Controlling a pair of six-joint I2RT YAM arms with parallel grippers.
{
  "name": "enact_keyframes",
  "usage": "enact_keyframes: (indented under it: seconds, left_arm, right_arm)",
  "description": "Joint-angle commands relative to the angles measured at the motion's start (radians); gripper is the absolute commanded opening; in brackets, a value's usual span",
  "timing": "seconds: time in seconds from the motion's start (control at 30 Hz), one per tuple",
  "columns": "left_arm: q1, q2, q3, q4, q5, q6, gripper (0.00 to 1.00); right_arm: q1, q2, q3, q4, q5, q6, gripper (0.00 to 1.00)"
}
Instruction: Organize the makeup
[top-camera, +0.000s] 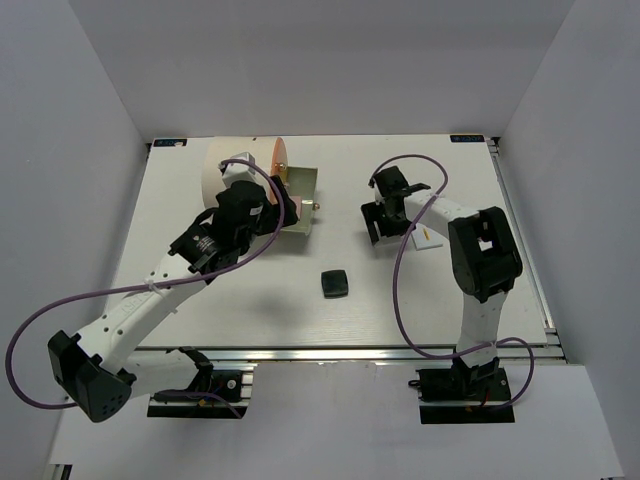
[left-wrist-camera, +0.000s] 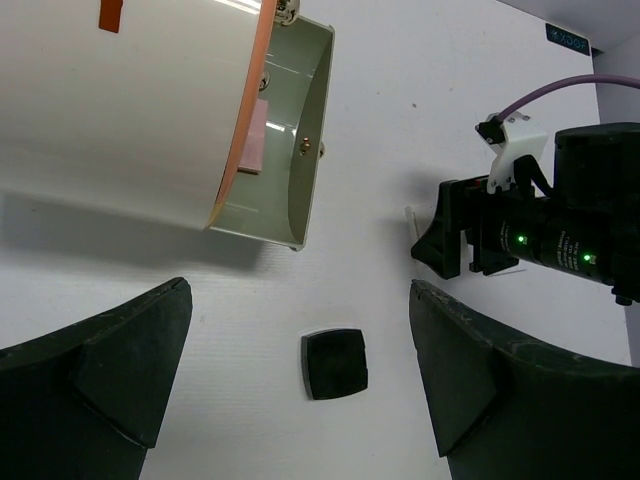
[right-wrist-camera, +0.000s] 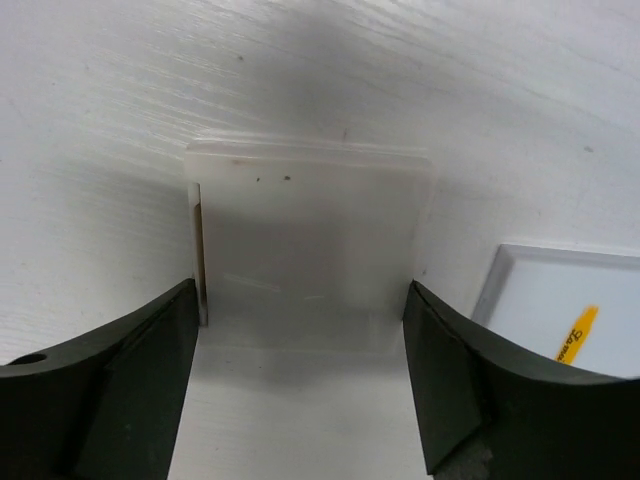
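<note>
As it straddles white tile (right-wrist-camera: 310, 230), right claw (right-wrist-camera: 300, 305) grips.

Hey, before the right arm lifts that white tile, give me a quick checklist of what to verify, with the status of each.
1. Right gripper straddles white tile: ok.
2. Firm hold on it: cannot tell.
3. Labelled tile apart from it: ok.
4. Drawer open, pink pad inside: ok.
5. Left gripper open, dark compact below it untouched: ok.
6. Drawer approach free: probably not ok, left arm hangs beside it.
</note>
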Motion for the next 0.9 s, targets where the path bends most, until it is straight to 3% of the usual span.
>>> enact_keyframes:
  seconds: [0.0, 0.17, 0.27, 0.47, 0.6, 0.87]
  left_arm:
    - [0.003, -0.055, -0.012, -0.015, -0.015, -0.030, 0.98]
    - [0.003, -0.114, -0.060, -0.015, -0.013, -0.058, 0.98]
    - [0.003, -0.160, -0.090, 0.003, -0.004, -0.060, 0.98]
    - [0.003, -0.167, -0.055, 0.031, 0.070, 0.009, 0.98]
    - [0.003, -0.186, -0.044, 0.009, 0.045, 0.022, 0.98]
    - [0.003, -0.238, -0.054, -0.015, 0.011, -0.006, 0.98]
  right_arm:
    - [0.009, 0.047, -0.016, 0.028, -0.002, -0.018, 0.64]
    - [0.008, -0.031, -0.068, 0.134, -0.042, -0.093, 0.13]
    - [0.008, -0.099, -0.056, 0.195, -0.123, -0.147, 0.00]
    - [0.012, -0.168, 0.066, 0.252, -0.432, -0.176, 0.00]
    - [0.031, -0.180, 0.108, 0.376, -0.769, -0.196, 0.00]
    - [0.108, 0.048, 0.342, 0.437, -0.905, -0.299, 0.03]
